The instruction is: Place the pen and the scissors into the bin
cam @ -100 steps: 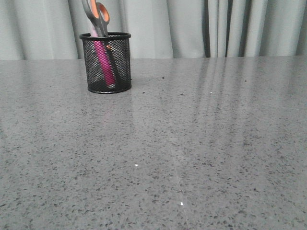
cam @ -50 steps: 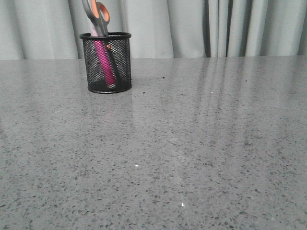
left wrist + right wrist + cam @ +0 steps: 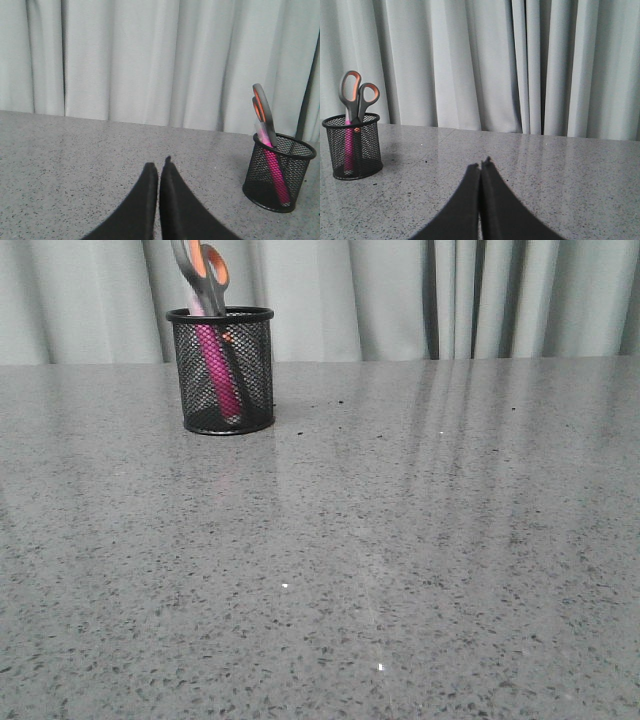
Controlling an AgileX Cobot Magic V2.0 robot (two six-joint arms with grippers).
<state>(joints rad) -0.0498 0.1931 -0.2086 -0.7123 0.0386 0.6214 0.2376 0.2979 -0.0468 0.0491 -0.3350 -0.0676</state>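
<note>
The black mesh bin (image 3: pixel 226 375) stands upright at the far left of the grey table. The pink pen (image 3: pixel 217 365) leans inside it. The grey scissors (image 3: pixel 203 275) stand in it too, orange-lined loops sticking up above the rim. The bin also shows in the left wrist view (image 3: pixel 278 172) with the pen (image 3: pixel 276 171) and the scissors (image 3: pixel 263 111), and in the right wrist view (image 3: pixel 353 146) with the pen (image 3: pixel 349 150) and the scissors (image 3: pixel 356 96). My left gripper (image 3: pixel 158 165) and right gripper (image 3: pixel 480 166) are shut and empty, well away from the bin. Neither shows in the front view.
The speckled grey table (image 3: pixel 400 540) runs back to a pale pleated curtain (image 3: pixel 400 300) along its far edge. Nothing else stands on the table in these views.
</note>
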